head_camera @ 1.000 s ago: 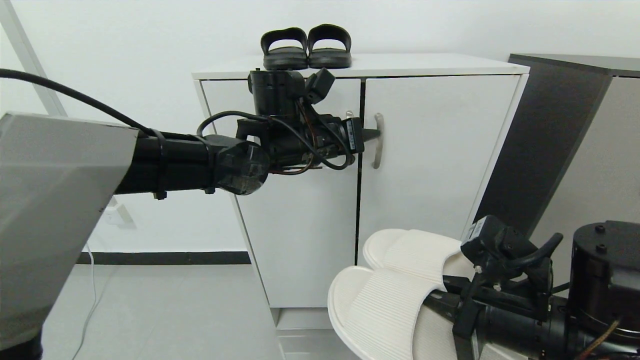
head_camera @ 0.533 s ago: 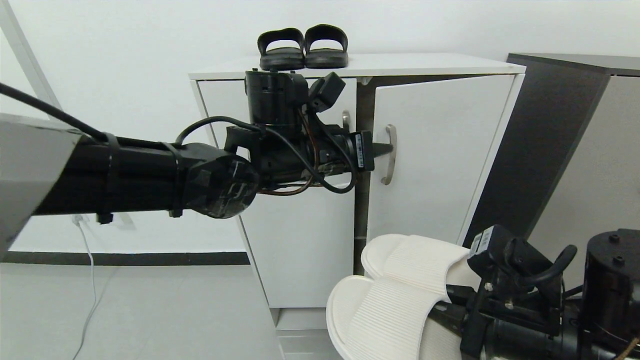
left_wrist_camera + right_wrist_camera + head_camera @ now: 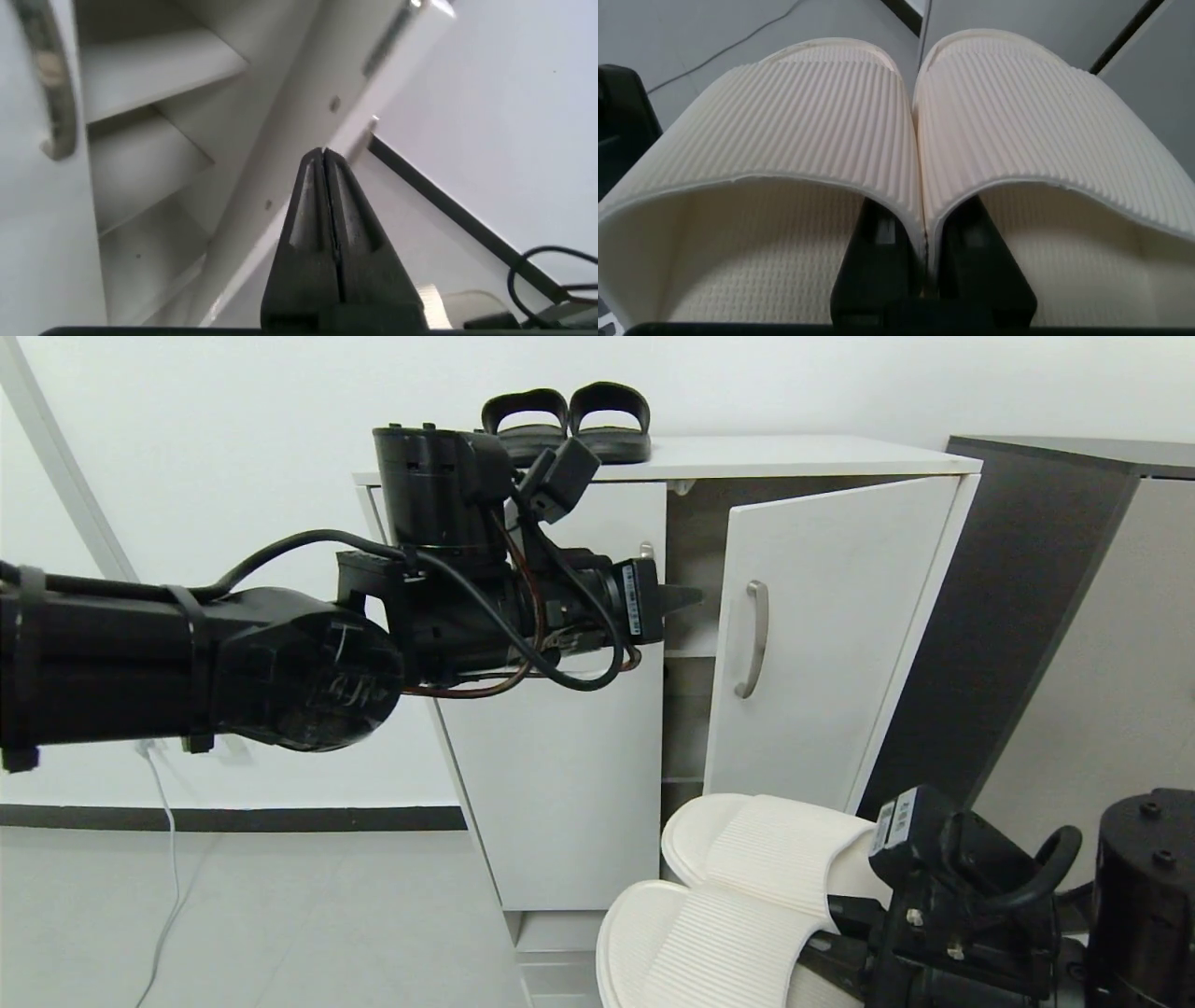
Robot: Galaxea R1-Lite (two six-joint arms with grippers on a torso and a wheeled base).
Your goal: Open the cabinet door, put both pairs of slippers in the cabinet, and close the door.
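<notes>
The white cabinet (image 3: 551,784) has its right door (image 3: 831,635) swung partly open, and shelves (image 3: 159,65) show in the gap. My left gripper (image 3: 689,597) hangs shut and holds nothing in front of the opening, a little to the left of the door handle (image 3: 752,639). In the left wrist view the left gripper (image 3: 323,159) has its fingers pressed together, with the door handle (image 3: 47,84) off to the side. A black pair of slippers (image 3: 565,422) stands on the cabinet top. Low at the right, my right gripper (image 3: 924,275) is shut on the white pair of slippers (image 3: 728,896), clamping their inner sides (image 3: 915,168).
A dark grey cabinet (image 3: 1074,616) stands right beside the open door. The left door (image 3: 560,756) stays closed. A white cable (image 3: 168,896) trails over the grey floor at the left. A white wall is behind.
The right door has swung further open. My left gripper has come off the handle and drawn back to the left. The right arm with the white slippers has sunk slightly.
</notes>
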